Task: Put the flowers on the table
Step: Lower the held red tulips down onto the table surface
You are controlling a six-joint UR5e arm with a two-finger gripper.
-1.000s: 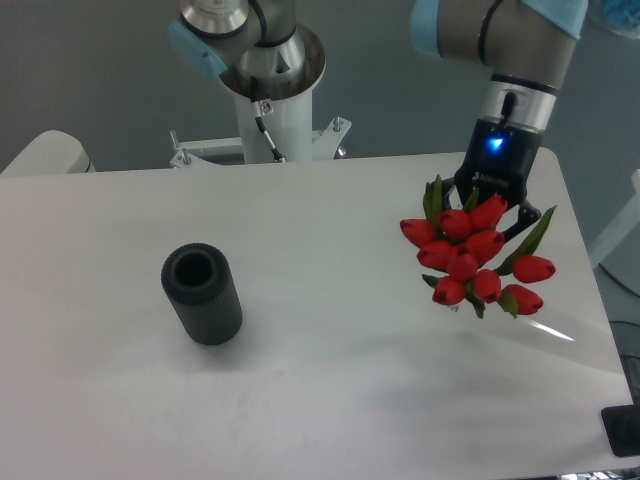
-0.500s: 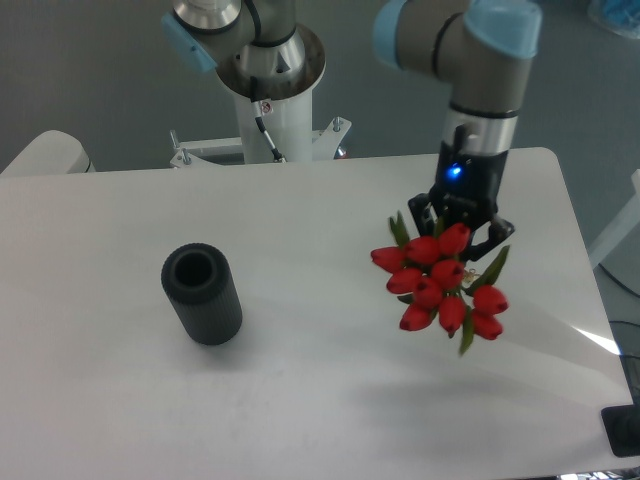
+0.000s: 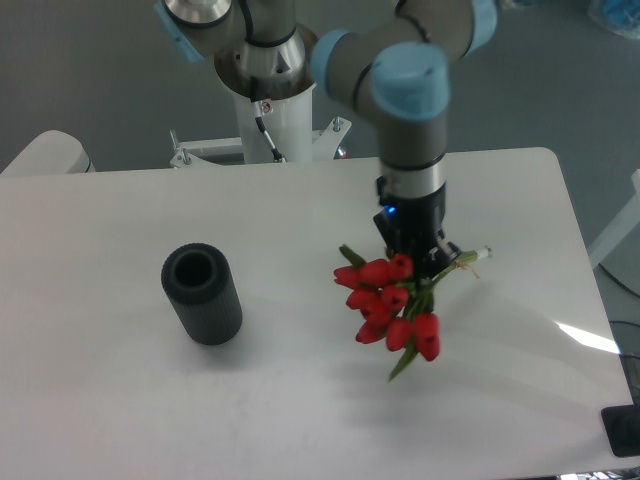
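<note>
The flowers point(image 3: 390, 305), a bunch of red tulips with green leaves, hang in my gripper point(image 3: 425, 262) over the middle right of the white table point(image 3: 300, 400). The heads point toward the camera and down to the left. The green stem ends point(image 3: 468, 260) stick out to the right of the gripper. My gripper is shut on the stems, its fingers mostly hidden behind the blooms. The bunch seems to be held above the tabletop; I cannot tell whether the lowest leaf touches it.
A dark ribbed cylinder point(image 3: 202, 294) stands upright on the left half of the table, well apart from the flowers. The robot's white base column point(image 3: 268, 110) stands behind the far table edge. A dark object point(image 3: 622, 430) sits on the front right corner.
My gripper has carried the flowers leftward from near the right edge toward the table's middle, and the bunch has turned so its stems now point right.
</note>
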